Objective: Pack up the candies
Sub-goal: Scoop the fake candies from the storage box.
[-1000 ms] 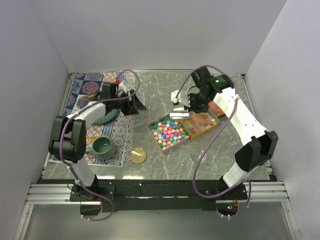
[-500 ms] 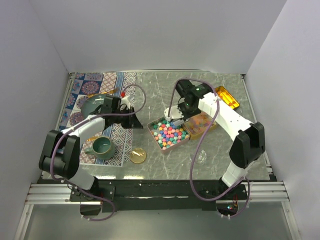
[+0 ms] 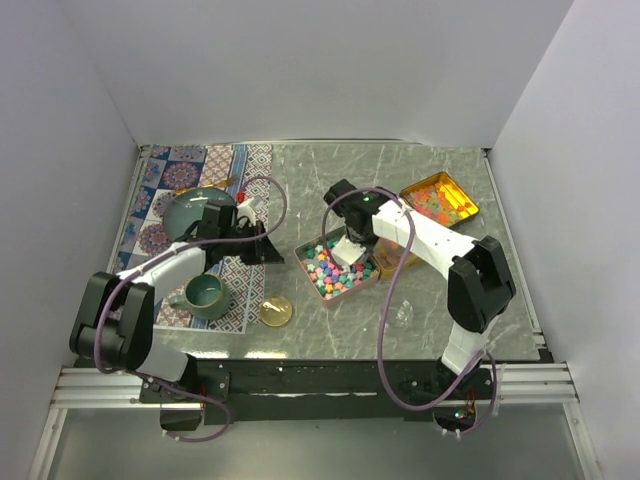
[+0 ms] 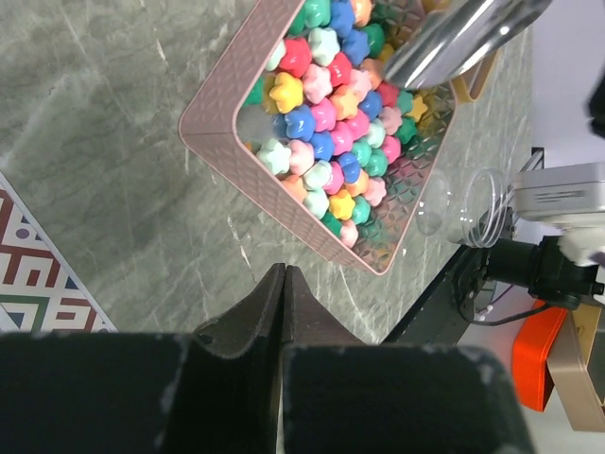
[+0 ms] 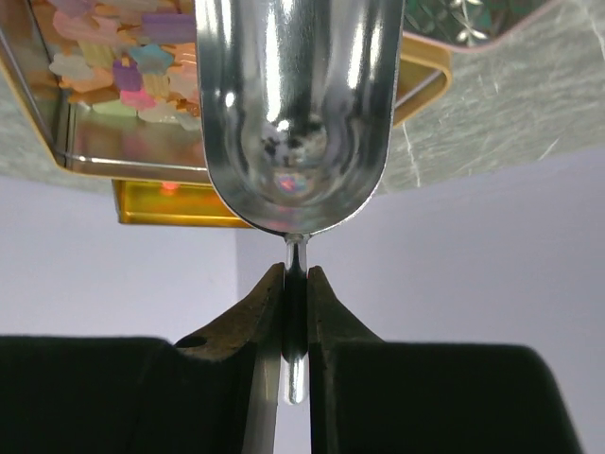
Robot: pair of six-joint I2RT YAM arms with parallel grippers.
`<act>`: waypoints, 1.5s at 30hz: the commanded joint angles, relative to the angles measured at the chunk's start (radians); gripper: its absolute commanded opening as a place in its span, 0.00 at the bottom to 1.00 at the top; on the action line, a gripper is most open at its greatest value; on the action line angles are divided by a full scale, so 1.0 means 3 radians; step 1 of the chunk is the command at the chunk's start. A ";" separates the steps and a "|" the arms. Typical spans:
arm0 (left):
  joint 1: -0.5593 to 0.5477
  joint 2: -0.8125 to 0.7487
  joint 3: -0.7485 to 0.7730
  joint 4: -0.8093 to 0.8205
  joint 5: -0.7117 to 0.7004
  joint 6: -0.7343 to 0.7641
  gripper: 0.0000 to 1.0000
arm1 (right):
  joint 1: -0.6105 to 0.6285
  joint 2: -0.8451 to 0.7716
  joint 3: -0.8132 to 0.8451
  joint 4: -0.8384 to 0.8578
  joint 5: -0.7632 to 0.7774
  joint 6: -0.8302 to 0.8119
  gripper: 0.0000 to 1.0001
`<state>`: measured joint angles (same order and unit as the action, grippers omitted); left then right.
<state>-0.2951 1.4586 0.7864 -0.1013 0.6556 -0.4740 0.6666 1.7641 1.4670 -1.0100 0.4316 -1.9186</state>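
While the left gripper (image 4: pixel 285 282) is fully closed on nothing, fingertips pressed together low over the grey marbled tabletop (image 4: pixel 104 142), the right gripper (image 5: pixel 296 284) is clamped on the thin stem of a shiny metal scoop (image 5: pixel 293 113). Scoop bowl reads empty in the right wrist view. Pastel star-shaped candies (image 4: pixel 326 123) sit piled in a pink embossed rectangular tin (image 4: pixel 213 123), centre of the top view and upper middle of the left wrist view. The scoop hangs over that tin's far corner; can't tell if it touches the pile. A gold rectangular tin (image 3: pixel 440 197) at upper right of the top view holds more coloured pieces. Left side of the top view: patterned tile-print mat (image 3: pixel 160 190) with a teal mug (image 3: pixel 205 293) and a teal bowl (image 3: pixel 188 210). Small round amber dish (image 3: pixel 276 310) and a clear cup (image 3: pixel 403 315) sit lower centre.
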 commanded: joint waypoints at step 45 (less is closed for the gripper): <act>0.0002 0.0752 0.0339 0.0138 0.0412 -0.0159 0.01 | 0.0432 0.0246 -0.0226 0.0191 -0.1504 0.1819 0.00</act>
<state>-0.2924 1.6691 0.8188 -0.0574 0.7265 -0.5282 0.8268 1.8851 1.3872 -0.9894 0.1768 -1.4006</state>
